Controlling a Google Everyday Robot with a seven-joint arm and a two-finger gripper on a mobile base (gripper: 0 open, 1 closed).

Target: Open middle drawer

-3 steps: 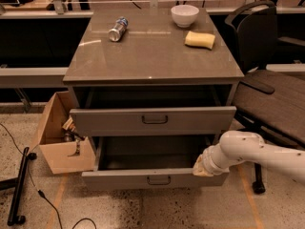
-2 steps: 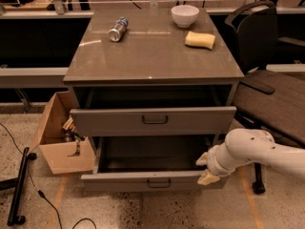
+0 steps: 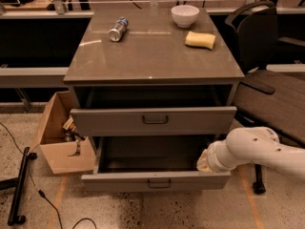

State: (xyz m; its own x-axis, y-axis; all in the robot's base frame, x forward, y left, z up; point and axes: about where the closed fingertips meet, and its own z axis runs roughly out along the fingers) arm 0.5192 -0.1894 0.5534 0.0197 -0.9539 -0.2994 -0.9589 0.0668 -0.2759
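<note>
We see a grey counter [image 3: 152,56] with drawers under it. The middle drawer [image 3: 119,181] stands far out, farther than the top drawer [image 3: 200,120] above it. A white arm [image 3: 259,149] reaches in from the right. Its tool [image 3: 204,160] is at the middle drawer's right end; we cannot tell if it grips anything. A bowl [image 3: 185,15], a sponge [image 3: 200,40] and a can [image 3: 117,28] are on the counter.

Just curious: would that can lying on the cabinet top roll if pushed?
Probably. The can lies on its side on the glossy cabinet top, so a sideways push would likely roll it. It looks small, so it is probably light. The gripper is far from it, down at the right front corner of the middle drawer.
</note>
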